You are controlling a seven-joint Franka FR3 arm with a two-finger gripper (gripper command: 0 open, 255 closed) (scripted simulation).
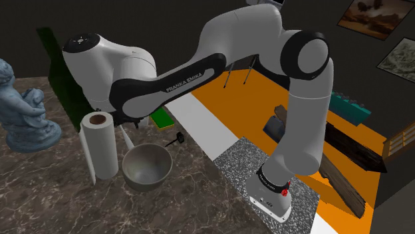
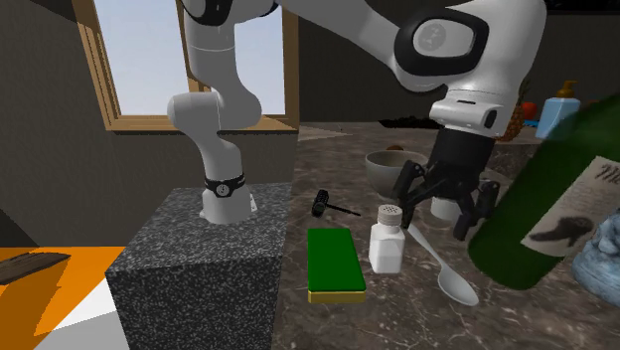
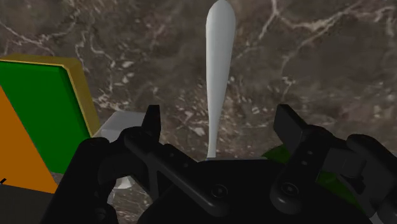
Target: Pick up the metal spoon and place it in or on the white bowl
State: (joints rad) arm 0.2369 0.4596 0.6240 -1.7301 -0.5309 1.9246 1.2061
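In the second exterior view, the stand (image 2: pixel 194 263) is at the left. A green block (image 2: pixel 335 261) lies flat on the marble counter (image 2: pixel 397 323), near the stand. A white shaker (image 2: pixel 386 239) stands upright just right of the block. The grey bowl (image 2: pixel 389 167) sits farther back, behind the shaker. The spoon (image 2: pixel 444 268) lies flat on the counter between the shaker and a green bottle (image 2: pixel 556 189), apart from the bowl. The claw (image 2: pixel 442 211) hangs over the spoon's handle end. In the wrist view, the claw is open: its fingers (image 3: pixel 151 122) stand apart on either side of the handle, not touching it.
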